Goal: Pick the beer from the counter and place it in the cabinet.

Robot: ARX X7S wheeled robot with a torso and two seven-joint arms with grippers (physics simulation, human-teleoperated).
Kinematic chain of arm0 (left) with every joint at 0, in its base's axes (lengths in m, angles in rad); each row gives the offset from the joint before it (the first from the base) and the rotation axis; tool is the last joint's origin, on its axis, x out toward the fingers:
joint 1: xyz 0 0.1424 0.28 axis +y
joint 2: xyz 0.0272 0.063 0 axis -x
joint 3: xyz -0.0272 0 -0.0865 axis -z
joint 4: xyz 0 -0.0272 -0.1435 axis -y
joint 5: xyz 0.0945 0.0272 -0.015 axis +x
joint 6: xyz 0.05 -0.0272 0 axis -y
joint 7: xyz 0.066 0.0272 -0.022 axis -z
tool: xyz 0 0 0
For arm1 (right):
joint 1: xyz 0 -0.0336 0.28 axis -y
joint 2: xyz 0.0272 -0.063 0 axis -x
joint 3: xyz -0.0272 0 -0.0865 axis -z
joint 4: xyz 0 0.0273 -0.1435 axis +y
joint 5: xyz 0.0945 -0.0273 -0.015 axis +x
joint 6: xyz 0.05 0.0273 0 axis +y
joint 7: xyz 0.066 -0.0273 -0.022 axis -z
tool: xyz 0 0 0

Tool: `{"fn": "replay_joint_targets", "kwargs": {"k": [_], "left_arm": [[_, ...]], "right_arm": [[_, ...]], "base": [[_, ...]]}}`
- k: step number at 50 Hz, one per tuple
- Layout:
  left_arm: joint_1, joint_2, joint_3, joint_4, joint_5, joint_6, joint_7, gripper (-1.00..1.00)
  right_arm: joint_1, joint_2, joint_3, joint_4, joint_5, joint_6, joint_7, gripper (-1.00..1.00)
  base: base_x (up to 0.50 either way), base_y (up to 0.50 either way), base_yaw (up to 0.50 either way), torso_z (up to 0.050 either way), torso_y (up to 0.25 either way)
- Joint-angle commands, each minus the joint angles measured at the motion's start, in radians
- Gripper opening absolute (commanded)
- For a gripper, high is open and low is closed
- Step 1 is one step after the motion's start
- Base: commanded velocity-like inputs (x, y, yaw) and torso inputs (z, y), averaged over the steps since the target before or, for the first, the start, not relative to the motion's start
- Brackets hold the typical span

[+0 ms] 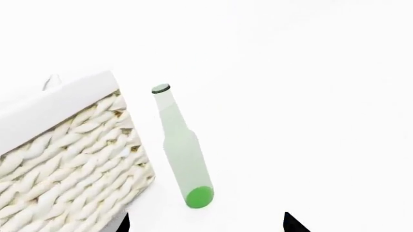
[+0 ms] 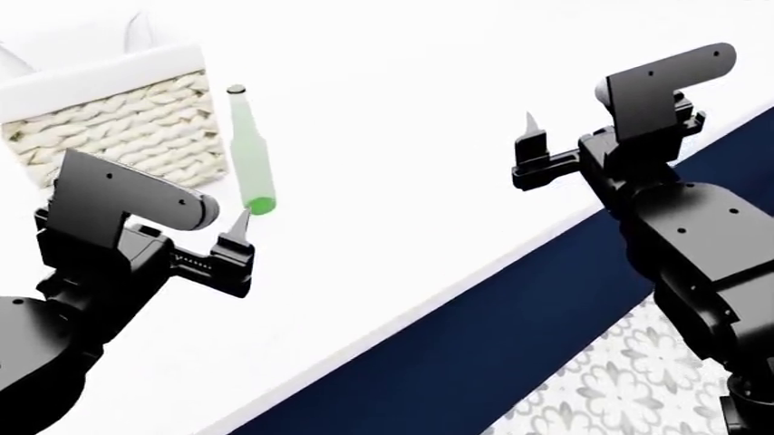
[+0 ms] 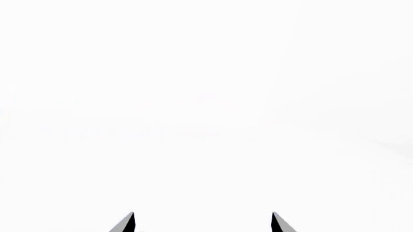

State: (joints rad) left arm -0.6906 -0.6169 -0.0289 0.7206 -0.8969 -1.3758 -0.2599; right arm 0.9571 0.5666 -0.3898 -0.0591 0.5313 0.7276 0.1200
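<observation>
- The green beer bottle [image 2: 252, 154] stands upright on the white bench [image 2: 400, 208], just beside a woven white basket [image 2: 115, 127]; from the left wrist camera the bottle [image 1: 182, 150] and the basket [image 1: 71, 154] sit close side by side.
- The left hand [image 2: 236, 237] hangs over the bench near the foot of the bottle, not touching it; its two finger tips [image 1: 294, 223] show spread wide apart, so it is open and holding nothing.
- The right hand [image 2: 530, 145] hovers over bare bench well away from the bottle, its tips [image 3: 279, 223] also spread apart, open and empty.
- Beyond the bench edge are the navy base [image 2: 484, 353] and flowered floor tiles [image 2: 629, 381].
</observation>
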Motion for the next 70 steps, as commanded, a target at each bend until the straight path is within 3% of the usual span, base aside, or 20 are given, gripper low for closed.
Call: {"fn": "replay_joint_targets", "kwargs": {"k": [1,12,27,40,51,70], "left_arm": [[0.041,0.026,-0.135,0.051,-0.122,-0.069,-0.04,1.0],[0.078,0.053,-0.339,0.062,-0.318,-0.146,-0.12,1.0],[0.084,0.035,-0.308,0.016,-0.3,-0.072,-0.111,1.0],[0.057,0.106,-0.204,-0.189,-0.135,0.15,0.042,1.0],[0.051,0.088,-0.105,-0.319,0.036,0.285,0.099,1.0],[-0.041,0.114,0.208,-0.593,0.331,0.493,0.178,1.0]], "right_arm": [[-0.015,-0.001,-0.001,-0.004,-0.001,-0.014,0.002,1.0],[-0.007,-0.029,-0.015,0.033,-0.021,-0.048,0.003,1.0],[0.008,-0.031,-0.023,0.028,-0.024,-0.038,0.007,1.0],[0.011,-0.064,-0.064,0.065,-0.061,-0.089,-0.002,1.0],[0.013,-0.069,-0.067,0.063,-0.059,-0.093,-0.004,1.0],[-0.017,-0.08,-0.057,0.084,-0.052,-0.143,-0.01,1.0]], "base": [[-0.41,-0.28,0.0,0.0,0.0],[-0.06,-0.07,0.0,0.0,0.001],[0.0,0.0,0.0,0.0,0.0],[0.0,0.0,0.0,0.0,0.0],[0.0,0.0,0.0,0.0,0.0],[0.0,0.0,0.0,0.0,0.0]]}}
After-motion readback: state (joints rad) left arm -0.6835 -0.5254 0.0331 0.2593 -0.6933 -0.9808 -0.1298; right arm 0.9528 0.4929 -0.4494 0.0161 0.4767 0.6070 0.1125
